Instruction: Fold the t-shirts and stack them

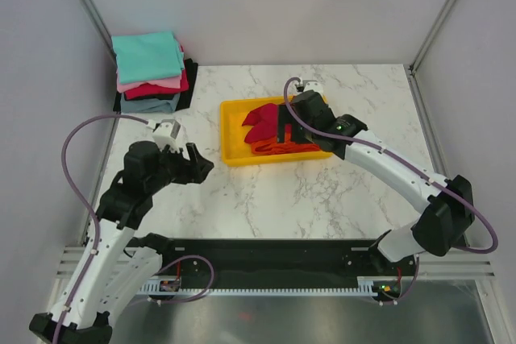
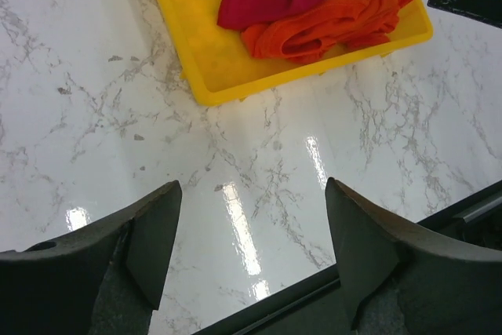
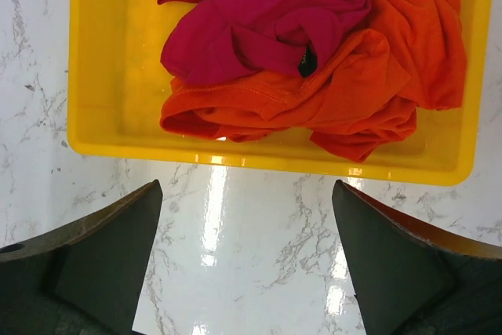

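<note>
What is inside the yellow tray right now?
Two crumpled t-shirts: a crimson shirt lying partly over an orange shirt. The floor of the yellow tray beneath them is covered, so anything underneath cannot be seen.

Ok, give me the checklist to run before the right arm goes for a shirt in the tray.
1. Right pincer open and empty: ok.
2. Right pincer lined up on the yellow tray: ok, the tray lies just ahead of its tips.
3. Crimson t-shirt lying on top of the orange t-shirt, free to take first: ok.
4. Left pincer open, empty and off the tray: ok.
5. Marble table bare in front of the tray for folding: ok.
6. No further shirt hidden under those two: cannot tell.
</note>
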You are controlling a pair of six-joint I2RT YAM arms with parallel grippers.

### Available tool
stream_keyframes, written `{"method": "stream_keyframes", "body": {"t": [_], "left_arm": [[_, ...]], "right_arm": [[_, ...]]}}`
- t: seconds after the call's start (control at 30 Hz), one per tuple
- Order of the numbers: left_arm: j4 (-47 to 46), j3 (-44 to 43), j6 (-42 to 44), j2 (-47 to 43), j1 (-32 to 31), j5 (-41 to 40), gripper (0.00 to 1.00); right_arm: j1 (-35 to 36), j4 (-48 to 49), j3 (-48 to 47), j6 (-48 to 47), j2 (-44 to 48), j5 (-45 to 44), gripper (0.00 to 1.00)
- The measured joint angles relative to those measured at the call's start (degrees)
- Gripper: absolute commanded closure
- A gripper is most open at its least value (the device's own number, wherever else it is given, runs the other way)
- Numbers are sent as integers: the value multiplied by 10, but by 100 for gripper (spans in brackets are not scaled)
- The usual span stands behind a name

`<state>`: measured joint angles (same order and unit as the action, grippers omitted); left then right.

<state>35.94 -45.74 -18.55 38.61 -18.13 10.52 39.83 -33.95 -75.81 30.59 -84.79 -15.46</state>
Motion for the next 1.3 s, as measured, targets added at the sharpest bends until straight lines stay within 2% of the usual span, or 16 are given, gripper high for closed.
{"method": "stream_keyframes", "body": {"t": [0.2,0.3,0.37,0.47,0.63,0.77,1.03,1.3], "left_arm": [[0,0,0,-61,0,-29,20],[-2,2,0,-109,0,-29,18],[-11,14,0,-160,0,-29,11],[-21,24,0,-228,0,-29,11],[-35,30,0,-224,0,-29,11],[-32,30,0,-200,0,-30,11],[-31,31,0,-196,0,-30,12],[-31,31,0,-196,0,-30,12]], "right_arm": [[-1,0,5,-5,27,-17,2],[-2,9,12,-7,53,-36,2],[-2,27,38,-12,88,-41,2],[-2,52,83,-17,160,-52,2],[-3,83,93,-20,194,-65,2],[-7,77,73,-26,137,-66,2],[-50,43,-72,-55,-87,-50,5],[-78,28,-157,-73,-225,-31,10]]}}
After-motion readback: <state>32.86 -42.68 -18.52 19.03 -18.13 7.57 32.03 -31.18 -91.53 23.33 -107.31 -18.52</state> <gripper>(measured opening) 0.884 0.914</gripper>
